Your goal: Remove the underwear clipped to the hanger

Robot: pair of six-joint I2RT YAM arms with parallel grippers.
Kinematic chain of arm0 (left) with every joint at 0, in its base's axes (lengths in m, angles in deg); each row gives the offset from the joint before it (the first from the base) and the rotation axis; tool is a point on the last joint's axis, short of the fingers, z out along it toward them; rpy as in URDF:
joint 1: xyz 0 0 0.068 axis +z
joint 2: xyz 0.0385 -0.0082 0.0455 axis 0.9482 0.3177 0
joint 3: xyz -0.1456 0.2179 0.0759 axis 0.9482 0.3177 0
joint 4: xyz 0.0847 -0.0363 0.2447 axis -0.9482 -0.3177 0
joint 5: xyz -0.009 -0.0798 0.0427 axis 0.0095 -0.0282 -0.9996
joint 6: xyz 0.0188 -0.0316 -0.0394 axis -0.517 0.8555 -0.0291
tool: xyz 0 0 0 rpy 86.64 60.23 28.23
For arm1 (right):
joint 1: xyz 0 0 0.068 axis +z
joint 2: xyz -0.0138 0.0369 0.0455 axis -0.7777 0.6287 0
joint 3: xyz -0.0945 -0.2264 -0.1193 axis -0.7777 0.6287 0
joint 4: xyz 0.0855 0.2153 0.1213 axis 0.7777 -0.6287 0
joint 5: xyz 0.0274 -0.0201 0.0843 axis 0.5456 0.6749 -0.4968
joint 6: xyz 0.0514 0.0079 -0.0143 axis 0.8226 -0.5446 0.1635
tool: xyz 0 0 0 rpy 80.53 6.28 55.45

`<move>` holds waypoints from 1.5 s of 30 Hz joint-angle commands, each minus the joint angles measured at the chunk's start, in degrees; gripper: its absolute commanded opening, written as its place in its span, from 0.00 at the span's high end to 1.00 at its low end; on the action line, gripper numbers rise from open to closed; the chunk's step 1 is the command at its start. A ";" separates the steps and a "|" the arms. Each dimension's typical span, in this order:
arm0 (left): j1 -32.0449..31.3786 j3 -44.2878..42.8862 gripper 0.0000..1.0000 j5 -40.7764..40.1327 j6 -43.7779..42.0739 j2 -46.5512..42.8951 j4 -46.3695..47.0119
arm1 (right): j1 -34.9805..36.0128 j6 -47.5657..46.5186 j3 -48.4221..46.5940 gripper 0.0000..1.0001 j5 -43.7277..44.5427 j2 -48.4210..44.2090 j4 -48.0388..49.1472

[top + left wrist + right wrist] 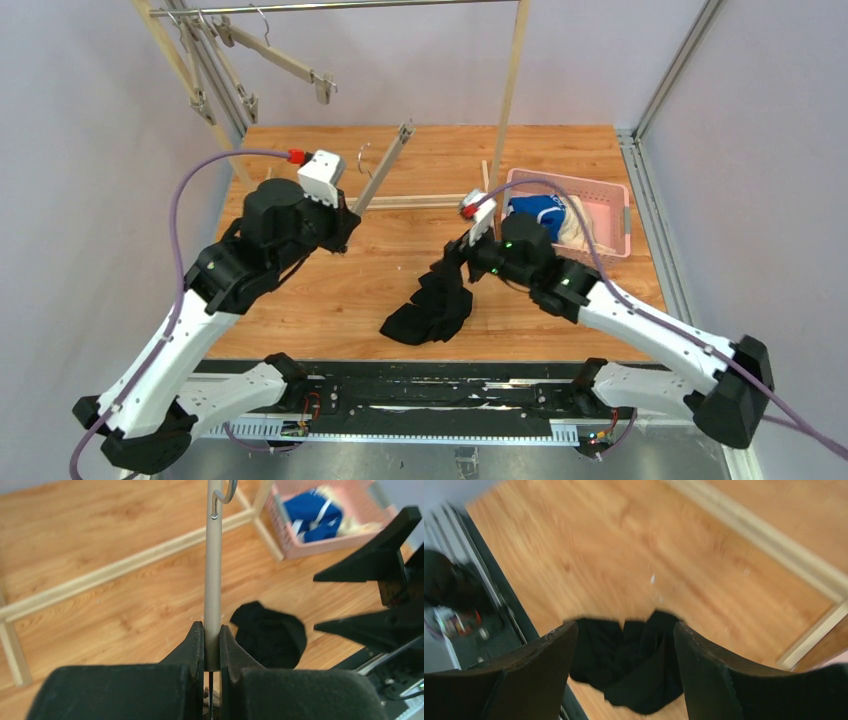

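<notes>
The black underwear point(430, 305) lies crumpled on the wooden table, apart from the hanger. My right gripper point(462, 255) hovers just above its far end, jaws open with the black cloth point(634, 665) showing below and between them. My left gripper point(345, 222) is shut on the end of a grey clip hanger bar point(385, 165) and holds it tilted up. In the left wrist view the bar point(213, 580) runs out from the closed jaws, and no cloth hangs on the part I see. The blue underwear point(535, 212) and cream underwear point(590, 225) lie in the pink basket point(570, 178).
A wooden clothes rack stands at the back, with several empty clip hangers point(290, 62) on its rail, an upright pole point(512, 90) and a base bar point(430, 203) on the table. The basket sits at the right rear. The right arm's fingers point(380, 580) show in the left wrist view.
</notes>
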 commanded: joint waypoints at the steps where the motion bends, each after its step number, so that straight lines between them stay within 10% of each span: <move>1: -0.12 0.64 1.00 -5.62 -1.13 2.21 -2.96 | 7.83 -5.11 2.70 0.27 11.24 5.83 -11.46; 19: -0.13 -15.51 1.00 -4.79 -4.29 18.19 0.65 | 14.26 6.20 2.31 0.25 1.99 37.02 -8.57; 21: -0.12 -18.50 1.00 -4.84 -4.73 20.50 0.05 | 16.18 6.83 0.65 0.45 5.43 39.98 -11.10; 23: -0.12 -22.38 1.00 -5.26 -5.20 23.32 -1.54 | 17.77 7.08 -1.24 0.96 8.45 42.62 -14.89; 25: -0.08 -27.30 1.00 -6.27 -5.43 26.37 -3.85 | 19.04 7.37 -2.60 0.99 11.54 43.16 -17.60; 45: 3.68 -46.43 1.00 -10.99 3.82 37.73 -1.56 | 4.59 8.15 -6.32 0.99 48.24 -8.86 -33.86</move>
